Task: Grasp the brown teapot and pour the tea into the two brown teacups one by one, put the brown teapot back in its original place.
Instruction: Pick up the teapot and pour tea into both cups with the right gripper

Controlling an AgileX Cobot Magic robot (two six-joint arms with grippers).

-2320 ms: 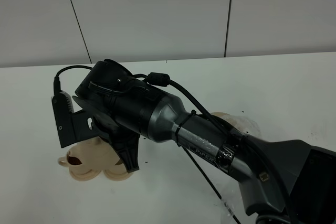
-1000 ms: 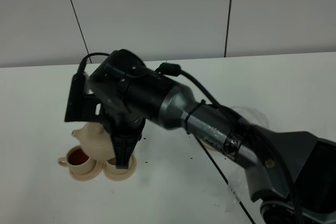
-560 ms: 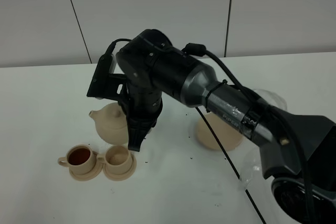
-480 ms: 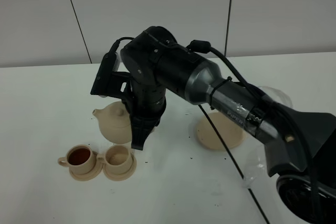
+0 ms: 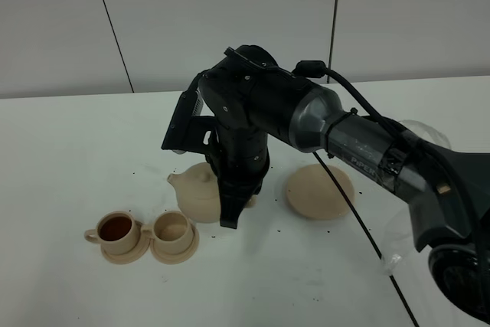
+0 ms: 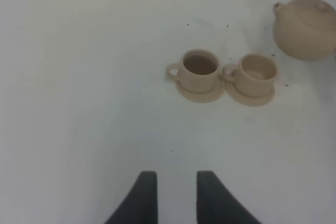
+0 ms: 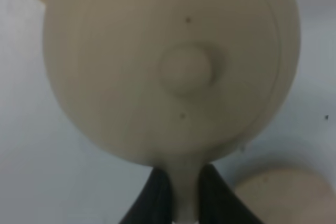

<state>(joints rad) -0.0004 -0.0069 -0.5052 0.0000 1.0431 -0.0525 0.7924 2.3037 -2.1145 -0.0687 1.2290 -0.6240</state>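
Beside the brown teapot point(image 5: 197, 195), on its spout side, the farther brown teacup point(image 5: 116, 228) is filled with dark reddish tea; the nearer brown teacup point(image 5: 172, 227) looks pale inside, and whether any liquid lies in it cannot be told; two teacups are counted, each set on its own small saucer point(image 5: 119, 256). One teapot is counted, lid on, its handle clamped by the closed right hand point(image 5: 232, 216); whether its base touches the white desk point(image 5: 69, 151) cannot be told. One wide saucer disc point(image 5: 320, 191) lies just beside the teapot on its handle side, with nothing on it.

Only in the right wrist view are the lid knob point(image 7: 186, 69) and the handle point(image 7: 184, 182) seen close, the handle pinched between two dark fingers point(image 7: 157, 192); only in the left wrist view is the left hand point(image 6: 176, 198) seen, its jaws parted around nothing, well apart from the teapot and beyond the teacups. Dark specks point(image 5: 277, 229) are scattered on the desk around the teapot.
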